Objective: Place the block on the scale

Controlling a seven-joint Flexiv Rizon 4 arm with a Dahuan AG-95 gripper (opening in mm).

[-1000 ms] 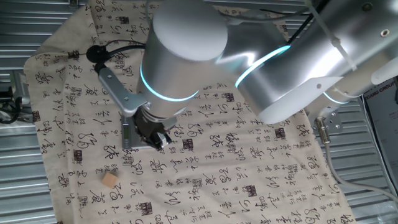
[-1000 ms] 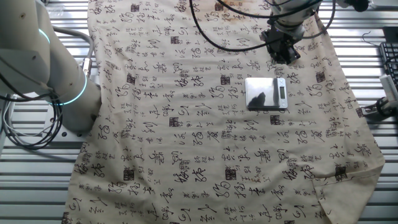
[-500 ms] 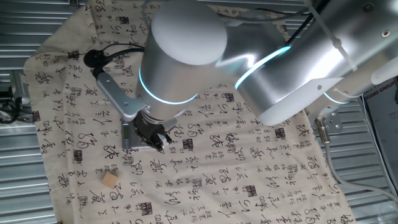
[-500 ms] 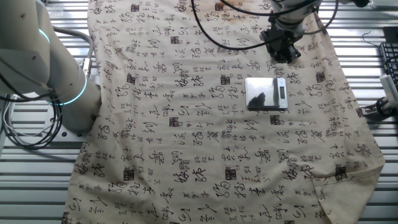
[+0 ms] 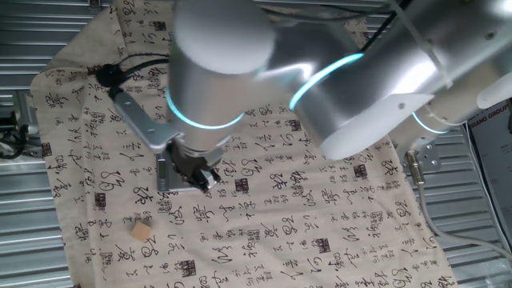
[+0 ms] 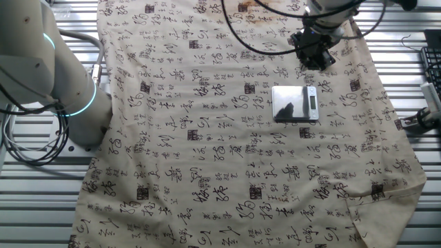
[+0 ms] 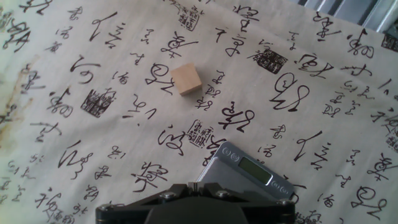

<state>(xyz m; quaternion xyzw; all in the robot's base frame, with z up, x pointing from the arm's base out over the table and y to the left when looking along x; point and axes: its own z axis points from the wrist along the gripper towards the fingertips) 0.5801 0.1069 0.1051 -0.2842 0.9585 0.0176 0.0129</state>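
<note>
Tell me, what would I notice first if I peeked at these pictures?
Probably the cloth covered in black brush writing, spread across most of the table. Next, the big silver arm with glowing blue rings, leaning over the shiny grey scale. Then the little wooden block, sitting alone on the cloth, apart from the scale.

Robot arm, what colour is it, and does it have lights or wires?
The arm is smooth silver-grey metal, built of fat round tubes. Glowing turquoise rings circle its joints. The gripper at its tip is small and black, on a grey metal bracket. A black cable loops over the cloth to the hand.
</note>
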